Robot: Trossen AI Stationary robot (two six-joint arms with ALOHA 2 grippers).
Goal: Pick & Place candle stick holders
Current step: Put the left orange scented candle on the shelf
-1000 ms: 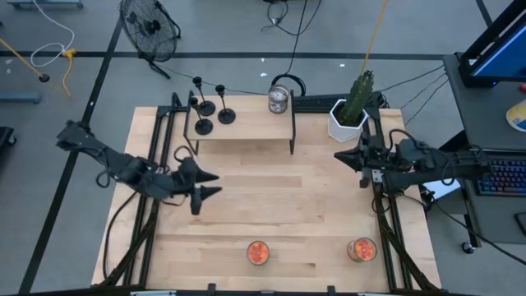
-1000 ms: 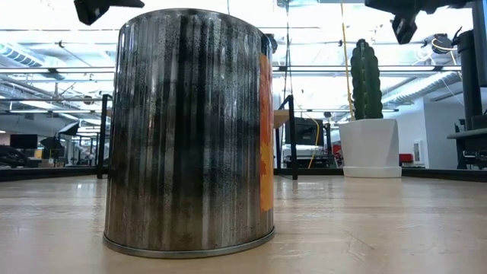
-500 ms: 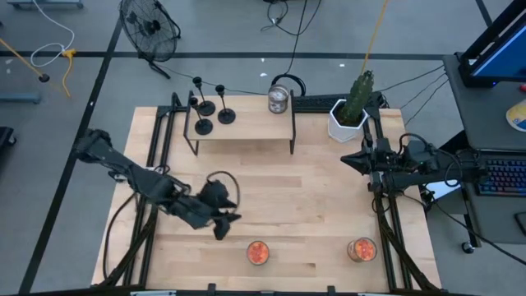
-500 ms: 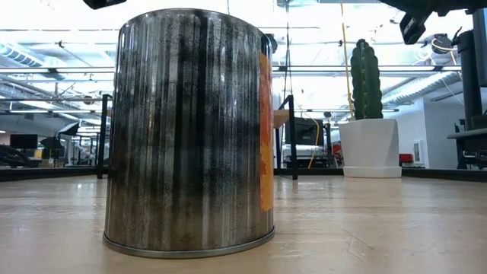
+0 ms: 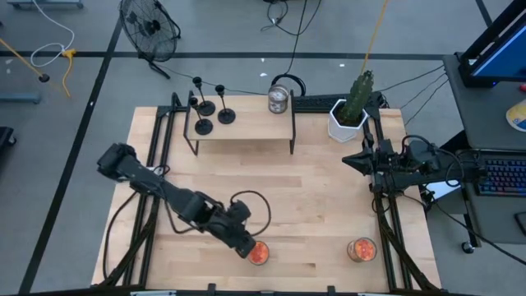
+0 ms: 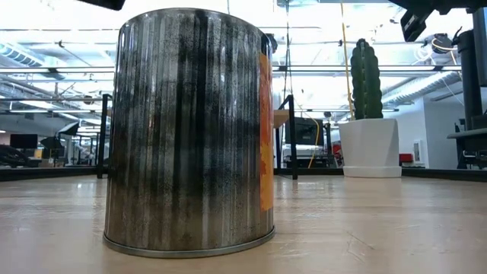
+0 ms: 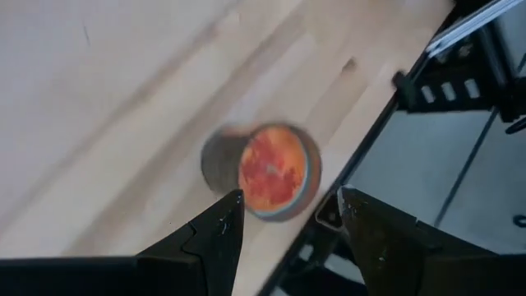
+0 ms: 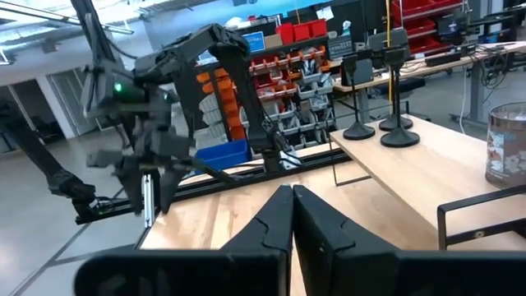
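Your left tool (image 5: 246, 248) hangs low over the front of the wooden bench (image 5: 329, 197), jaws spread wide and holding nothing, right above the orange-filled glass jar (image 5: 258, 253); the left wrist view shows that jar (image 7: 271, 171) framed between the two dark fingers (image 7: 215, 234). That looks like the item to pick. The three small black candle stick holders (image 5: 210, 108), each a disc base with a thin stem, stand untouched on the raised wooden shelf (image 5: 246, 127) at the back, well apart from this tool. I judge the jar is not yet held. Your right tool (image 5: 352, 159) waits at the right edge, fingers pressed together, empty. Next, you would need to lower the left tool to the jar and close on it.
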